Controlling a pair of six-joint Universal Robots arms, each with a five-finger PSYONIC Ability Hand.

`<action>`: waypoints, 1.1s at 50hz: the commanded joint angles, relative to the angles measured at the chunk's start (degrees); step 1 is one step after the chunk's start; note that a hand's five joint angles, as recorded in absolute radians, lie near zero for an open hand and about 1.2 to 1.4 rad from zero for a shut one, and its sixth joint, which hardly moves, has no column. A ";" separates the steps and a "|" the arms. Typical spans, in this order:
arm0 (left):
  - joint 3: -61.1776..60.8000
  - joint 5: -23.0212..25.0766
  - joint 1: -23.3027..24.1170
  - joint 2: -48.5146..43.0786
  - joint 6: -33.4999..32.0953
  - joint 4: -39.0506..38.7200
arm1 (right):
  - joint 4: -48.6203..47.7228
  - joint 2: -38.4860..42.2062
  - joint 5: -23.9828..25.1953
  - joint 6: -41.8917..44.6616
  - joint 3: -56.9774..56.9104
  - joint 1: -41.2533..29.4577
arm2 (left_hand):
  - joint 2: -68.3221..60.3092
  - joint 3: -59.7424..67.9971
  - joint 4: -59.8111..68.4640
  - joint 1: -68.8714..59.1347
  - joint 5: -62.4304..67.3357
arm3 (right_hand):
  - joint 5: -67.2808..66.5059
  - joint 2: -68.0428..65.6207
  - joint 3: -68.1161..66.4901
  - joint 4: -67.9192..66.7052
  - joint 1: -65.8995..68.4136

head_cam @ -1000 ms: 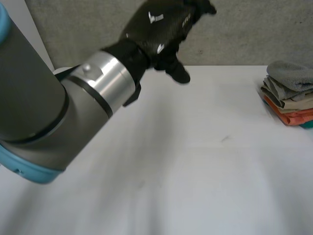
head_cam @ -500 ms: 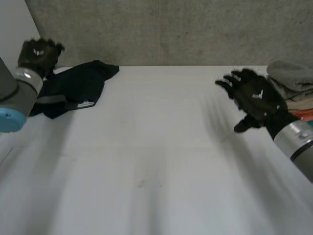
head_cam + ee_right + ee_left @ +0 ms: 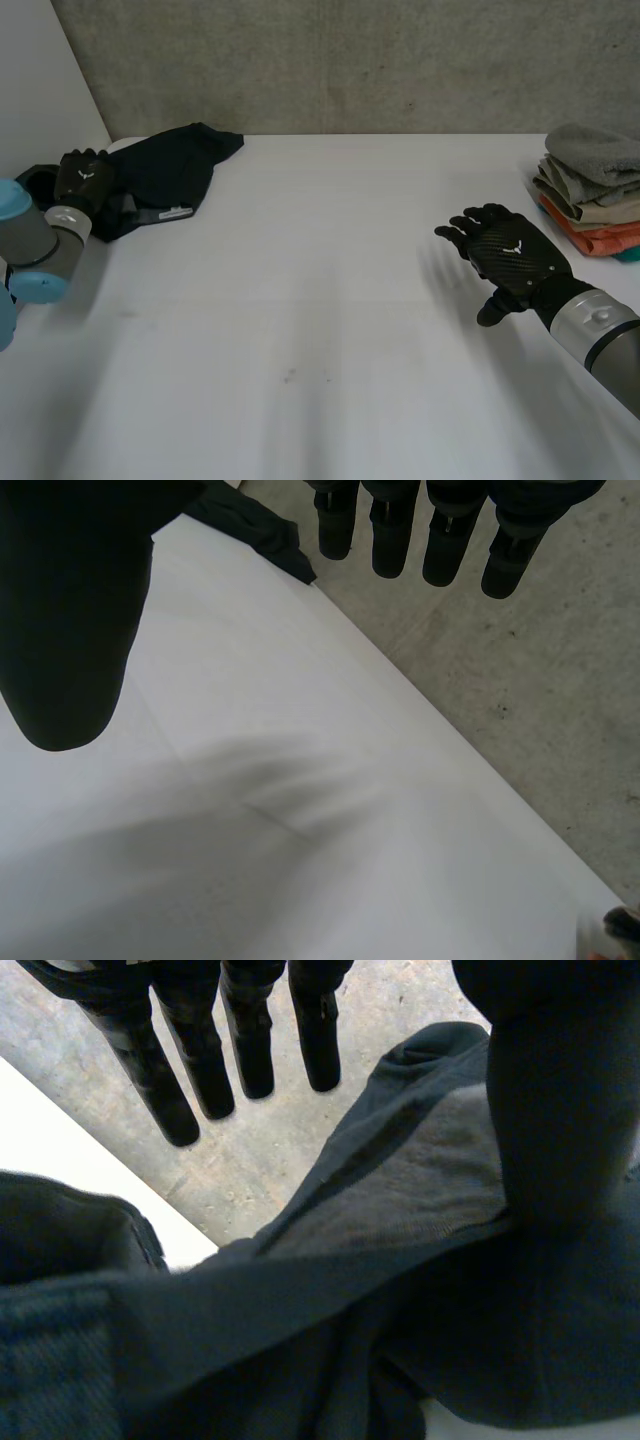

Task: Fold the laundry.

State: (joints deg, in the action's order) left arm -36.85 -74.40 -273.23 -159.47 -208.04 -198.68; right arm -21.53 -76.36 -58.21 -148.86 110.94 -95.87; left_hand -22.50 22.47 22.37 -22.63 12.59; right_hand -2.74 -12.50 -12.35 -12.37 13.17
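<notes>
Two hands are over the white table (image 3: 320, 340), both empty. The left hand (image 3: 82, 180) is at the table's far left corner, at the left edge of the dark garment (image 3: 175, 165), which lies crumpled and unfolded there near the concrete wall (image 3: 350, 60). In the left wrist view its fingers (image 3: 200, 1060) extend straight and slightly apart, with the garment bunched under the palm and beside the thumb; contact between thumb and cloth cannot be determined, and nothing is grasped. The right hand (image 3: 510, 255) is on the right side of the table, above bare surface and well apart from the garment. In the right wrist view its fingers (image 3: 390, 540) are straight and the thumb is spread to the side. A stack of folded laundry (image 3: 595, 195) sits at the far right edge of the table, a grey piece on top and beige, orange and teal pieces below it.
</notes>
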 commanded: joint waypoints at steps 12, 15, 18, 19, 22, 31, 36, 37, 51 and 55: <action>-14.38 -7.08 9.90 16.90 3.25 -7.16 | -0.01 1.13 -0.94 0.06 -0.37 0.42 | -57.50 57.53 57.63 -57.37 57.41 | 2.74 2.50 2.35 2.37 -3.17; -24.38 -7.78 19.81 28.74 12.45 -7.07 | -0.01 0.95 -3.05 -0.29 -0.63 0.86 | -57.50 57.53 57.63 -57.37 57.41 | 2.74 2.50 2.35 2.37 -3.17; -27.21 -8.22 25.01 32.81 16.95 -6.63 | 0.08 0.60 -5.60 -0.55 -0.72 1.03 | -57.50 57.53 57.63 -57.37 57.41 | 2.74 2.50 2.35 2.37 -3.17; -28.35 -9.01 28.77 34.39 19.14 -6.28 | 0.08 0.51 -6.21 -0.55 -0.72 1.03 | -57.50 57.53 57.63 -57.37 57.41 | 2.74 2.50 2.35 2.37 -3.17; -27.93 -10.59 37.63 34.23 20.83 -5.58 | 0.08 -0.01 -8.32 -0.55 -0.81 1.12 | -57.50 57.53 57.63 -57.37 57.41 | 2.74 2.50 2.35 2.37 -3.17; -20.54 -11.03 50.60 20.35 21.01 -1.10 | -0.09 -1.95 -12.01 -0.73 -0.90 2.61 | -53.03 53.05 53.16 -52.89 52.94 | 2.74 2.50 2.35 2.37 -3.17; -20.45 -10.68 53.15 19.98 21.36 1.54 | -0.09 -2.04 -12.46 -1.87 -1.60 3.67 | 8.00 -7.97 -7.87 8.13 -8.09 | 2.74 2.50 2.35 2.37 -3.17; -20.62 -10.86 53.33 20.95 21.45 1.72 | -0.09 -2.04 -12.46 -2.22 -1.69 3.67 | 9.91 -9.88 -9.78 10.04 -10.00 | 2.74 2.50 2.35 2.37 -3.17; -37.58 -10.42 42.62 46.08 20.57 2.42 | 5.61 -5.64 -12.72 -5.21 -2.30 2.97 | 10.10 -10.07 -9.97 10.23 -10.19 | 2.74 2.50 2.35 2.37 -3.17; -43.11 -10.33 35.94 48.81 19.87 3.12 | 12.46 -8.62 -12.63 -5.56 -2.92 0.25 | 9.59 -9.57 -9.46 9.73 -9.68 | 2.74 2.50 2.35 2.37 -3.17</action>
State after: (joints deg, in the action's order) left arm -72.93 -85.07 -228.93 -114.87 -187.49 -196.18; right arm -16.82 -81.44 -70.91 -154.15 108.57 -92.78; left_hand -13.50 13.90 13.15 -12.60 2.98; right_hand -2.72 -12.50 -12.35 -12.37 13.17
